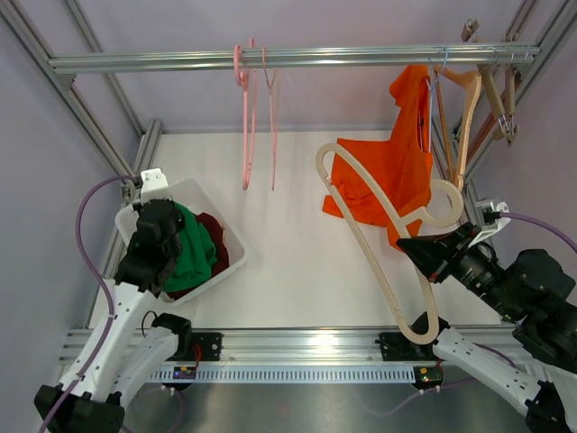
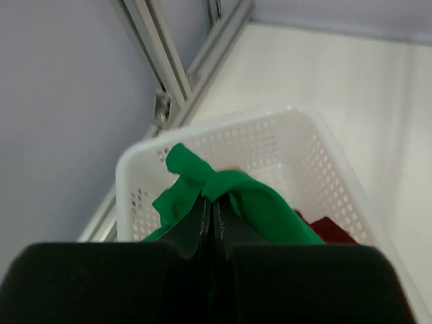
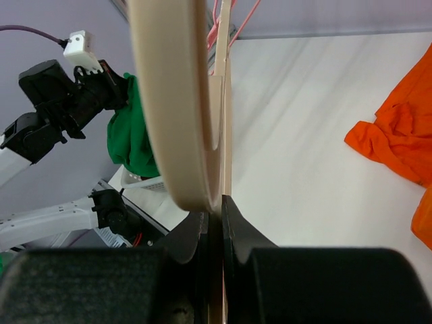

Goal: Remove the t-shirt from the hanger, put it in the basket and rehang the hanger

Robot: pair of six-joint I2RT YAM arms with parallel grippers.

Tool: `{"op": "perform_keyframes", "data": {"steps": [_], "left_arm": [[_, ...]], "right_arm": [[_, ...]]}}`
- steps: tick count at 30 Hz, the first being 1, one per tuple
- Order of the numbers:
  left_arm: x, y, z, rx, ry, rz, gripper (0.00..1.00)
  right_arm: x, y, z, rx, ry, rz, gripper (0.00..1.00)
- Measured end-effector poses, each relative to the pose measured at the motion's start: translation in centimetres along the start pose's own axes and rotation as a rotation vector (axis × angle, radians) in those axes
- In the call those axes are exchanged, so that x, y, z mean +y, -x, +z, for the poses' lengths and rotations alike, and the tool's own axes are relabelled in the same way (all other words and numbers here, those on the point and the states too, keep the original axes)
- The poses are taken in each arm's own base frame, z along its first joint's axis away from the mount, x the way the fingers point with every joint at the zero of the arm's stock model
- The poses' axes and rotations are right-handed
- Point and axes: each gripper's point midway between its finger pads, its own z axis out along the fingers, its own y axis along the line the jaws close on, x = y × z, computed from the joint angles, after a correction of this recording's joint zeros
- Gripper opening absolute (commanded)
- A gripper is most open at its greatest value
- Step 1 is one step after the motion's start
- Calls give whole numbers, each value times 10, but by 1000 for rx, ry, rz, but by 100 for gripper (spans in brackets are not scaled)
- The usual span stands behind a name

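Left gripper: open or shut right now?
Shut. The left gripper has its jaws together, pinching the green cloth over the white basket.

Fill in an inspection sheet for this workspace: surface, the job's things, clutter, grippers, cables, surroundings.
Surface: white table, glossy, with cloth hanging over its right side.
Job's things: green t-shirt, off the hanger, held at the basket; cream hanger raised on the right, with no cloth on the part the right wrist view shows.
Clutter: white basket at left, holding dark red cloth; orange garment hanging from the rail.
Grippers: left gripper shut on the green garment; right gripper shut on the cream hanger.
Cables: purple cables on both arms; no snag seen.
Surroundings: aluminium rail carrying pink hangers and wooden hangers; plain walls.
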Motion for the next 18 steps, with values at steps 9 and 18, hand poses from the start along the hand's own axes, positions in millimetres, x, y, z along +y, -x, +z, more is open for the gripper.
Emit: {"op": "perform_keyframes", "data": {"steps": [9,18], "left_arm": [[6,-49,20,267,10,-381,0],[-12,-135,11,459,79,-626,5]], "right_arm": [[6,1,1,-6,41,-20,0],[-8,-32,29,75,4,-16,0]]}}
